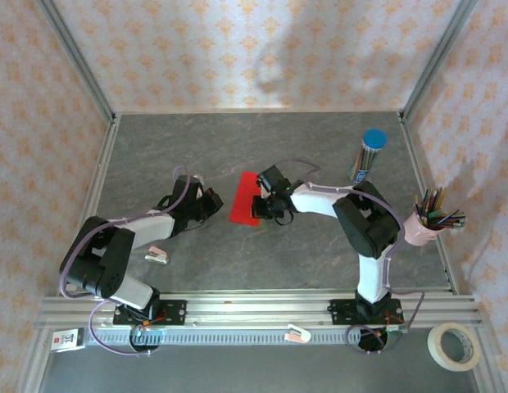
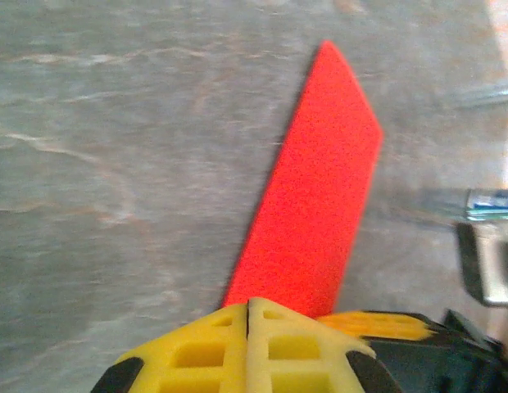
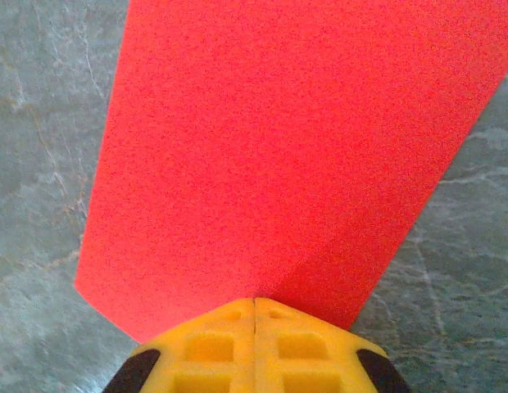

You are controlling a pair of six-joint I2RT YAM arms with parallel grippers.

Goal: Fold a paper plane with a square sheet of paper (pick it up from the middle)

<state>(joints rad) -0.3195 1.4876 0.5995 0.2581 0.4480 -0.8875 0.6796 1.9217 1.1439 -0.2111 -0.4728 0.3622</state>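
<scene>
Top external: square sheet of paper [image 1: 242, 199] lies on the grey table [image 1: 319, 147] at frame centre, left gripper [image 1: 211, 201] just beside its left edge, right gripper [image 1: 269, 205] over its right edge. Both wrist views show yellow fingers [image 3: 209, 348] pressed together, no gap, tips at the red sheet's edge; whether either pinches it, cannot tell.

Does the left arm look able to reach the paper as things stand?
Probably yes: the left gripper lies close beside the paper, with nothing between them; the right gripper is at its opposite edge.
</scene>
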